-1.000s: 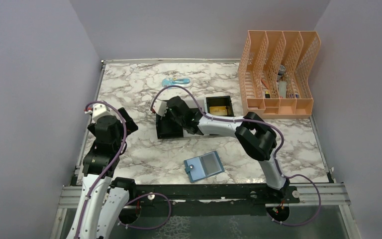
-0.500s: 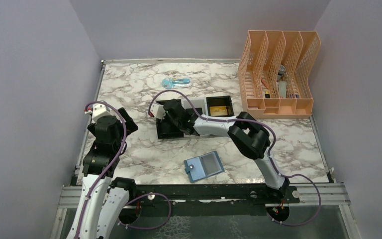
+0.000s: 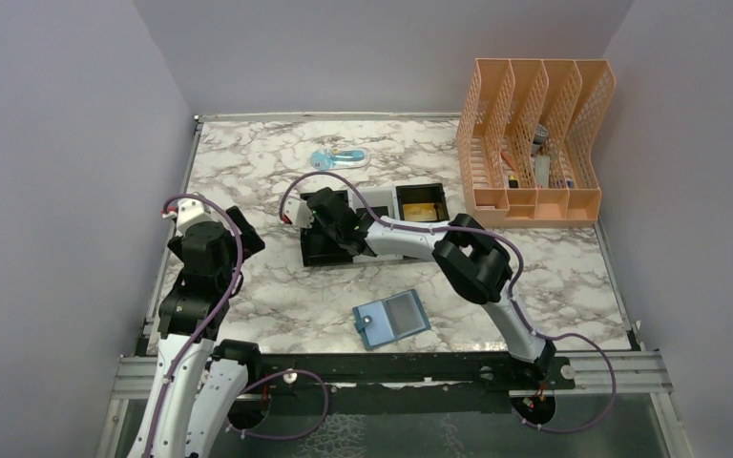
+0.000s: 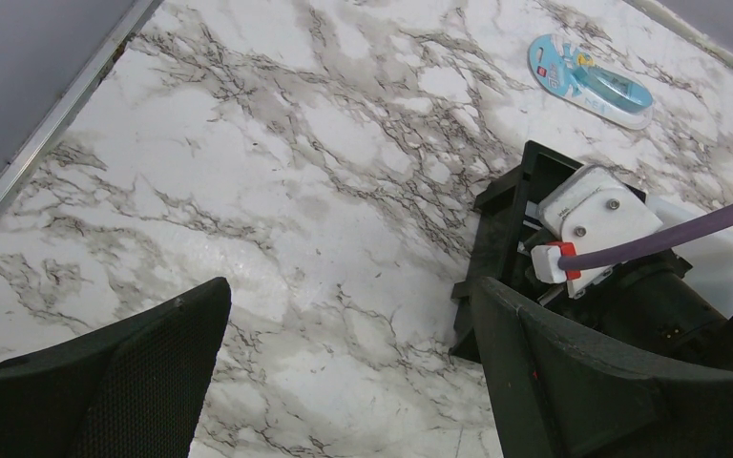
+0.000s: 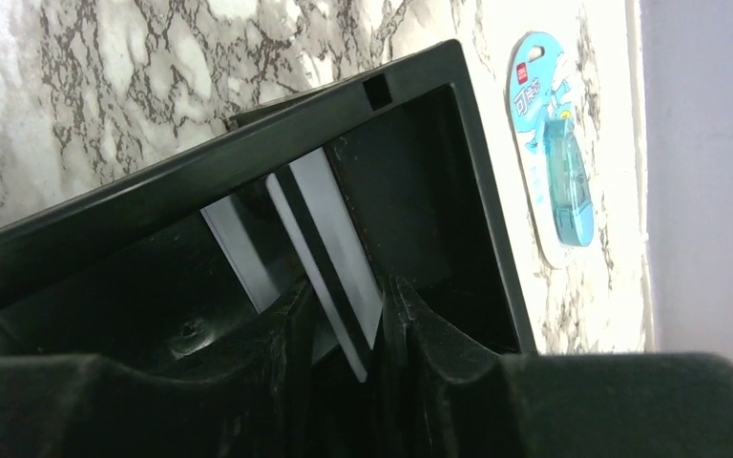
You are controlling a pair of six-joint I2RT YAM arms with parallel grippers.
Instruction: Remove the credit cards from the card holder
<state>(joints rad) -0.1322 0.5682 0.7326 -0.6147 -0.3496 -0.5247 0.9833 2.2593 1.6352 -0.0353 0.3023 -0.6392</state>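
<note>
Setting a card into the tray, right arm at work.
White-and-grey marbled table (image 3: 248,172) carries a peach slotted plastic file rack (image 3: 534,134), a black three-compartment tray (image 3: 323,251) and, near the front edge, the teal-blue folding card holder (image 3: 391,320), lying open and well apart from the tray. Right gripper (image 5: 344,315) reaches into the tray's left compartment, letting go of a pale card with a black stripe (image 5: 329,258). Left gripper (image 4: 348,296) hangs spread and empty.
</note>
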